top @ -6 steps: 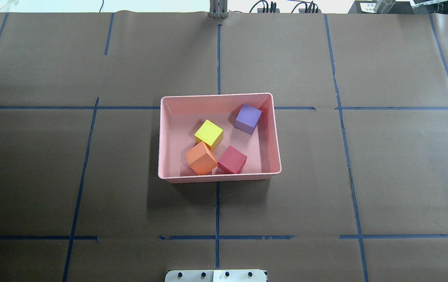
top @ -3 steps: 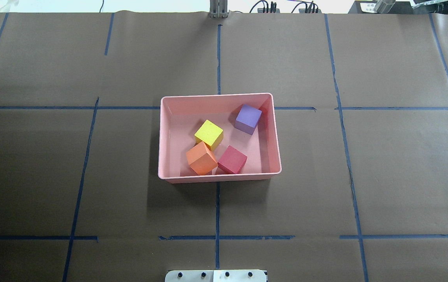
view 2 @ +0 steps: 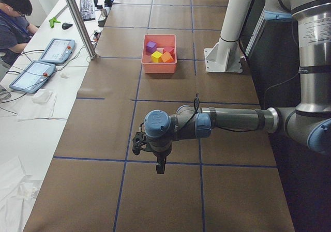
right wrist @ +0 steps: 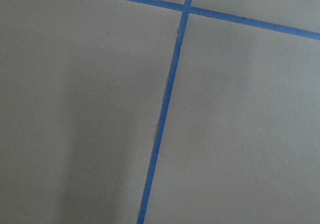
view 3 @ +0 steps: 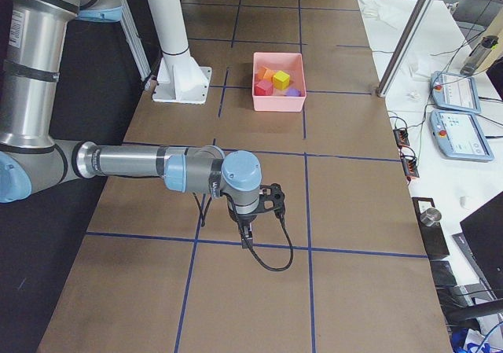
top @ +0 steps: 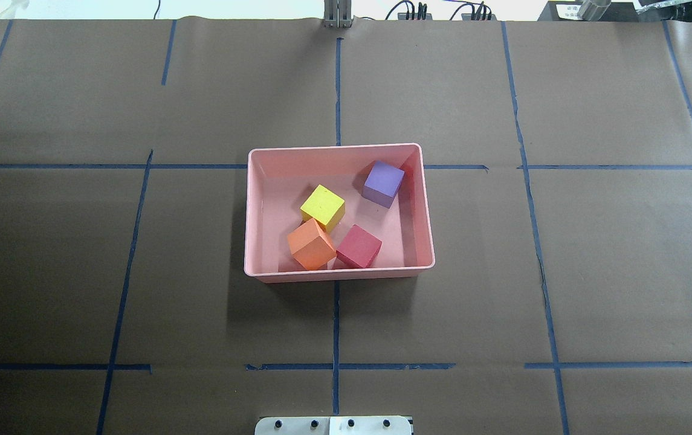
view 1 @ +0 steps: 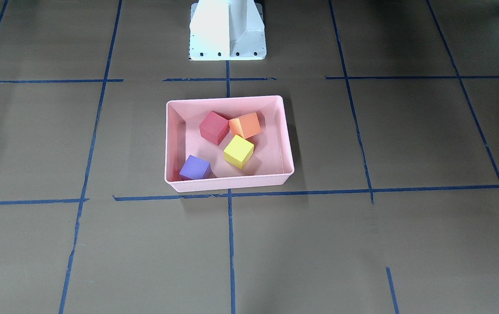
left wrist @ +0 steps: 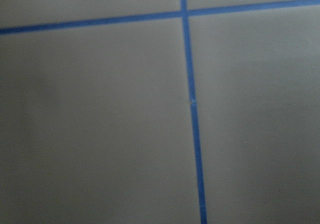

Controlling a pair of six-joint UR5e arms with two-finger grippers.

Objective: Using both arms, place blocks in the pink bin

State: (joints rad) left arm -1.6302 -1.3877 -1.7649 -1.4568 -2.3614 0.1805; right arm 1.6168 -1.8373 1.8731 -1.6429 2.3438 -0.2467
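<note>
1. I judge the task finished: all four blocks lie inside the pink bin (top: pixel 253 211), and I see none left on the table.
2. The yellow block (top: pixel 322 206), orange block (top: pixel 311 243) and red block (top: pixel 358 246) cluster together, while the purple block (top: pixel 383 183) sits apart near a corner.
3. The left gripper (view 2: pixel 160 164) hangs over bare table, well apart from the bin. I cannot tell whether its jaws are parted or closed.
4. The right gripper (view 3: pixel 246 229) is likewise far from the bin, and I cannot tell its jaw state either.
5. Both wrist cameras show only taped table.
</note>
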